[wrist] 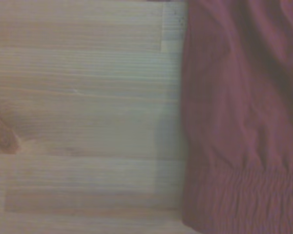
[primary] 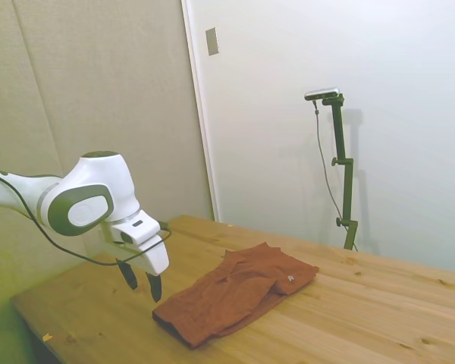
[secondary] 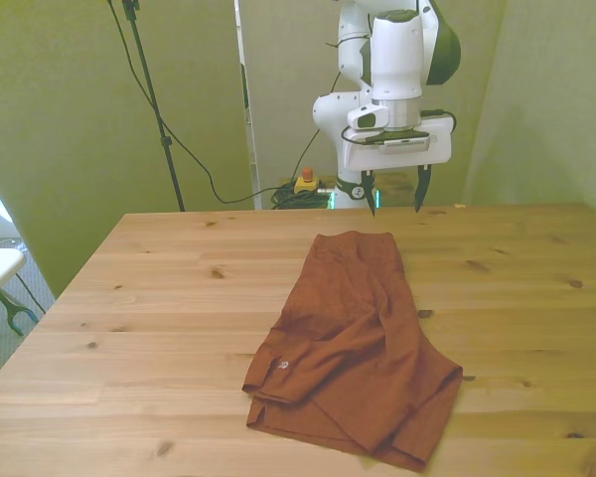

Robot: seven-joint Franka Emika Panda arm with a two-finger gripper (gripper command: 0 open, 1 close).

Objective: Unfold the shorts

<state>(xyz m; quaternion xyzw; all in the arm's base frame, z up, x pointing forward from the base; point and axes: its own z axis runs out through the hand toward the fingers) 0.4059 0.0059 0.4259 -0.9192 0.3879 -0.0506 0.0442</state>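
Here the shorts [secondary: 353,343] lie flat on the wooden table [secondary: 159,298], a rust-brown, wrinkled heap folded over on itself. In the front view they run from a narrow end at the far middle of the table, just below the gripper, to a wider end at the near edge, a little toward the front view's right. A small pale tag [secondary: 281,367] shows on the fabric near the near corner on the front view's left. In the side view the shorts [primary: 235,292] stretch across the middle of the tabletop, and the same pale tag [primary: 291,278] sits close to their right end. The wrist view shows one straight edge of the shorts [wrist: 239,117] against bare boards, with a gathered, ribbed band of cloth along one end; the picture is soft and shows nothing finer.

The gripper [secondary: 394,194] hangs above the table near the far end of the shorts, clear of the cloth and touching nothing. Its two dark fingers [secondary: 421,189] point down and stand spread apart with empty air between them. In the side view the gripper [primary: 140,282] hovers just left of the shorts' near left corner, above the wood.
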